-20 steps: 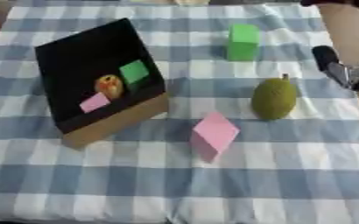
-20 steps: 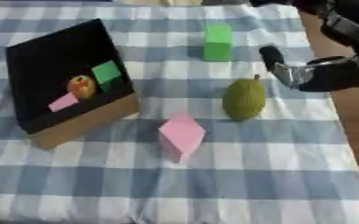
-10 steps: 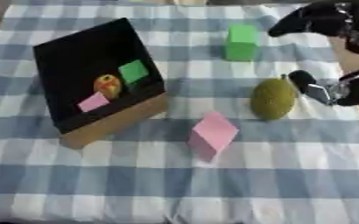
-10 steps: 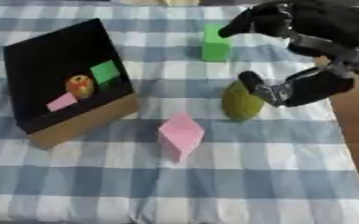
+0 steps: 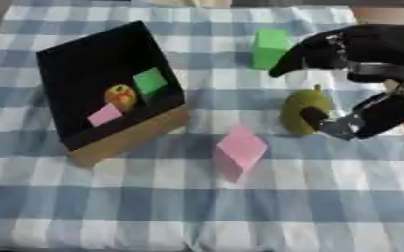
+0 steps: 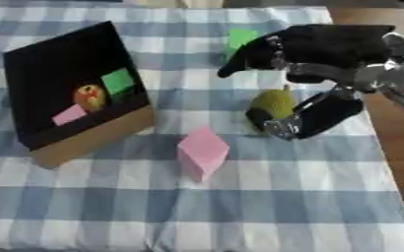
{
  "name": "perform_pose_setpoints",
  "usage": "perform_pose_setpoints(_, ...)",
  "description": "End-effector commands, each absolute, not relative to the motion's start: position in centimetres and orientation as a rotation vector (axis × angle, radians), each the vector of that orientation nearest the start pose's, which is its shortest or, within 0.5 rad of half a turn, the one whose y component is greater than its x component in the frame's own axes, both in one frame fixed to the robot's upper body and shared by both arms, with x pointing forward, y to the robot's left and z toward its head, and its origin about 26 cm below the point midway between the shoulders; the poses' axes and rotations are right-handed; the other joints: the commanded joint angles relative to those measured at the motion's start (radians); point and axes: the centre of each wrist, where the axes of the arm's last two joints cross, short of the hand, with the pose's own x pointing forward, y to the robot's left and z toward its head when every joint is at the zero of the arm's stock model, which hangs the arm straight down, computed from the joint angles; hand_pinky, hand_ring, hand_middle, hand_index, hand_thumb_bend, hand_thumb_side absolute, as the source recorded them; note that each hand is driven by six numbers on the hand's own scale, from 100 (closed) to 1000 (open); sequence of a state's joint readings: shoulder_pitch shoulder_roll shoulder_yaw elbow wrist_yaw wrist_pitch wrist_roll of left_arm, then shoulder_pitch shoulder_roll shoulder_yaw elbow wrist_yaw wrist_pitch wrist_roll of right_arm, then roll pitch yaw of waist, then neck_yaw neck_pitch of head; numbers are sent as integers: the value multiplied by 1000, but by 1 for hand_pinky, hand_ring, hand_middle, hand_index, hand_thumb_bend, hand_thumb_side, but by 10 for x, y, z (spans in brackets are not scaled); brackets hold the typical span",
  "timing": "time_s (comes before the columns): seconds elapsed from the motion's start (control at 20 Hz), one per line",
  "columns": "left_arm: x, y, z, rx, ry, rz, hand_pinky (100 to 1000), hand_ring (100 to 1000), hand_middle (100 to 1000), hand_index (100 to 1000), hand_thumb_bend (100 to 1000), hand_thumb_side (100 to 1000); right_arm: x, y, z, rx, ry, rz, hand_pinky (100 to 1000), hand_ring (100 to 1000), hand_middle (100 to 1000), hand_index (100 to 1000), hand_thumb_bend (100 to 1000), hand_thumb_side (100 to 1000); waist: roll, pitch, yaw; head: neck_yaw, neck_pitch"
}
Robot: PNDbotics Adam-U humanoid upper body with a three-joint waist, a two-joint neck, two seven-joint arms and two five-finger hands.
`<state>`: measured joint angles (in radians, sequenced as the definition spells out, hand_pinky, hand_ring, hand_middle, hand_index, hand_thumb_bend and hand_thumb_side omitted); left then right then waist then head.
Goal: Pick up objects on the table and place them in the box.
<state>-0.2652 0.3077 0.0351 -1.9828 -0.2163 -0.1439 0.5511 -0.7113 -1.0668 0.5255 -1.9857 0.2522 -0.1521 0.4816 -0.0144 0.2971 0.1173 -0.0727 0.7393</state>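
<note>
We look down on a table covered with a soft blue-and-white checked cloth (image 5: 111, 206), its weave lying in broad flat squares. On our left stands the box (image 5: 128, 142), an open carton with a matte black lining and plain brown cardboard outer walls, set askew to the checks. Inside it lie three things near the lower wall: a small rounded orange-and-yellow fruit (image 5: 120, 95), a green cube (image 5: 150, 80) just beyond it, and a flat pale pink block (image 5: 105, 114) on the near side.

Out on the cloth, a larger pink block (image 5: 238, 150) with sharp edges sits tilted on one corner line, near the box's right corner but apart from it. Farther back rests a green block (image 5: 270, 47), upright and smooth-faced. Between them, to the right, stands an olive-green round fruit (image 5: 302, 109) with a dull, slightly rough skin and a short stem on top.

Our right hand (image 6: 326, 51), glossy black with silver at the joints, comes in from the right above this fruit. Its fingers (image 6: 244, 59) stretch straight out over the fruit's top, while the thumb (image 6: 279, 124) hangs in the air above the fruit. The hand is spread wide well above the fruit and has not closed on it. Our left hand does not show.
</note>
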Motion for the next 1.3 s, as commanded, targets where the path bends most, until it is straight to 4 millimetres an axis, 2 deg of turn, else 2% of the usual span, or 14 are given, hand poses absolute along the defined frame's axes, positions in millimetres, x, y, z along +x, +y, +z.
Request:
perform_pose_setpoints(0.05,297,272,197,659,-2494,153,793,777,699,827,420,738,296,-232,291,617,2107,-2750,901,895,839,932,100,423,-12,-34,1,-3,10)
perform_pose_setpoints(0.2,297,272,197,655,-2493,150,793,777,699,826,419,738,296,-220,291,553,2065,-2800,904,897,841,931,100,396,-11,-35,0,-3,12)
perform_pose_setpoints(0.45,297,271,196,650,-2491,148,793,777,699,826,418,740,296,-206,291,527,1985,-2831,918,907,846,935,102,254,-11,-35,1,-2,15)
perform_pose_setpoints(0.6,297,271,196,646,-2490,148,792,777,699,826,417,741,296,-201,290,526,1942,-2839,924,911,853,936,165,207,-11,-34,1,-3,16)
perform_pose_setpoints(0.75,297,270,196,639,-2489,147,792,777,698,826,416,742,296,-196,286,535,1898,-2853,930,917,859,943,191,279,-11,-33,2,-4,16)
perform_pose_setpoints(0.95,297,269,195,632,-2486,147,792,777,697,826,414,744,296,-192,281,545,1844,-2880,938,924,870,952,217,330,-9,-30,4,-5,18)
perform_pose_setpoints(1.3,297,268,195,622,-2482,147,790,773,690,825,412,746,295,-188,275,556,1792,-2898,943,928,880,957,233,356,-8,-25,7,-8,17)
